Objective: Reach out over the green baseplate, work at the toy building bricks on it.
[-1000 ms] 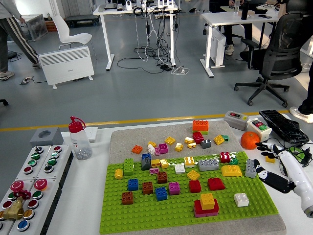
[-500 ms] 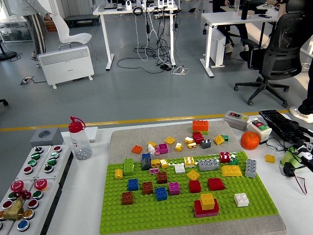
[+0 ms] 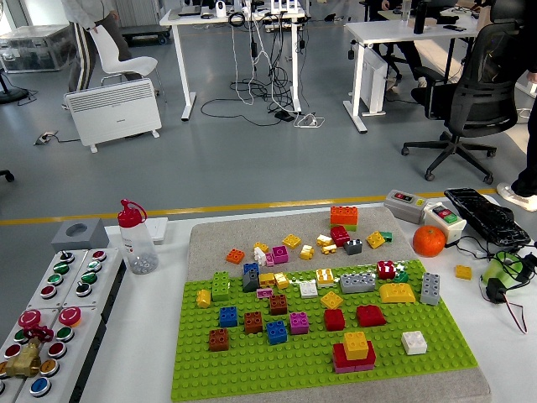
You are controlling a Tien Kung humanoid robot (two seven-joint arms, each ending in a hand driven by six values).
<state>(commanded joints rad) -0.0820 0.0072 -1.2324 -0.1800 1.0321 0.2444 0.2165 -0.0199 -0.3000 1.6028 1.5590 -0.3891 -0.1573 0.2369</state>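
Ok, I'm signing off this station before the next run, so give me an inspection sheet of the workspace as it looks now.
Surface: white table with a grey mat under the green baseplate.
Job's things: loose bricks on the baseplate and mat, among them a yellow-on-red stack, a white brick and an orange brick.
Clutter: orange fruit, red-capped bottle, button panel, switch box, black keyboard.
Grippers: nothing seen; neither hand is in the head view.
Cables: wires at the table's right edge; more on the floor.
Surroundings: heater, office chair, desks, a person's legs at top left.
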